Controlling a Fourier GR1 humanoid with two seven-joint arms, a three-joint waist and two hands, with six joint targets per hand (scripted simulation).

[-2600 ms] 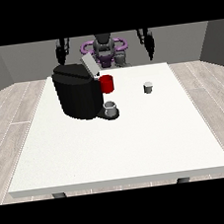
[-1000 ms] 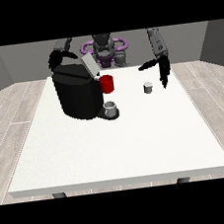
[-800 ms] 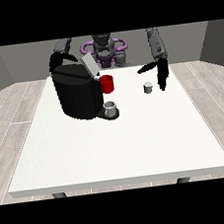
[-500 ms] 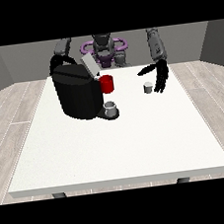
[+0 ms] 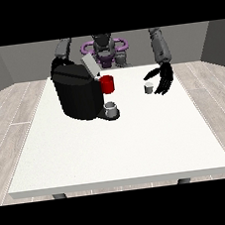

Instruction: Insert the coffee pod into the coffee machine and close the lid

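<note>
Seen from my remote station, front view: the black coffee machine (image 5: pixel 77 96) stands at centre-left of the frame on the white table (image 5: pixel 119 148), its grey lid (image 5: pixel 90 66) tilted up and open at the top. A red part (image 5: pixel 107 84) shows on the machine's right side, w/ a small grey cup (image 5: pixel 111 108) on the tray below it. The coffee pod (image 5: pixel 149 87), small and whitish, sits upright on the table right of centre, well apart from the machine. The hand at the view's right (image 5: pixel 163 77) hangs just beside the pod, fingers spread and relaxed, nothing held; whether it touches the pod I can't tell. The hand at the view's left (image 5: pixel 57 64) is mostly hidden behind the machine's top, so its fingers can't be read from here.
</note>
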